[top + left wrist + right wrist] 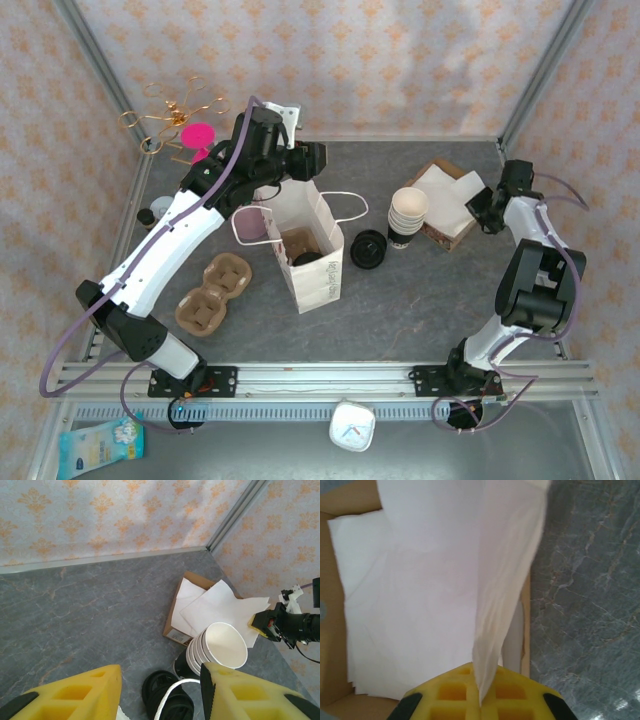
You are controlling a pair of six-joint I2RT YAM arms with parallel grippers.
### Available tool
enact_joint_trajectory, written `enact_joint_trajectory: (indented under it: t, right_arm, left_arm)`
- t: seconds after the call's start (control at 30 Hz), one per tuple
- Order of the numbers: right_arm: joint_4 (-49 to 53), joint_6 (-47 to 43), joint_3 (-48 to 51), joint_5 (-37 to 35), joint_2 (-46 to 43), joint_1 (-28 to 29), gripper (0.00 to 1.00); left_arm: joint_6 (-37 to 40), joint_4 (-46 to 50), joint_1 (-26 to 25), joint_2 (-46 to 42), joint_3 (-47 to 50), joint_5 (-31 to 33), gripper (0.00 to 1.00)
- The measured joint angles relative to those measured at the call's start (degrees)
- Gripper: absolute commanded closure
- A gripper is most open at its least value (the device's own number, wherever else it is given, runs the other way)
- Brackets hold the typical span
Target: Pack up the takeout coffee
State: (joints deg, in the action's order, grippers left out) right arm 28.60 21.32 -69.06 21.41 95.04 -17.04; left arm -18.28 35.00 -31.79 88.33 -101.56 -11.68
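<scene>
Grey marbled tabletop spreads between papered walls, and at your left a pulp cup carrier (212,293) sits apart from the rest. Your left gripper (160,680) hangs empty, fingers spread, just behind the white paper bag (318,265). The takeout coffee (306,258) looks lidded and already set inside it. Further right, your right gripper (480,692) is pinched on a napkin (445,580) over its box (331,630). Adding that napkin seems to be what remains.
</scene>
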Motion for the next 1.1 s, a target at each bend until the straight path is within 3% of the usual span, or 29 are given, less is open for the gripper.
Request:
enact_joint_trajectory:
  t: [0.63,1.1]
  right_arm:
    - [4.13,0.50,-7.54,6.03,-8.87,0.00,1.00]
    - [4.46,0.52,11.02,4.94,-12.83,-2.47,1.00]
  left_arm:
    - [1.97,0.04,0.00,-0.02,-0.74,0.61,0.52]
    - [1.95,0.04,0.00,-0.02,-0.74,0.55,0.52]
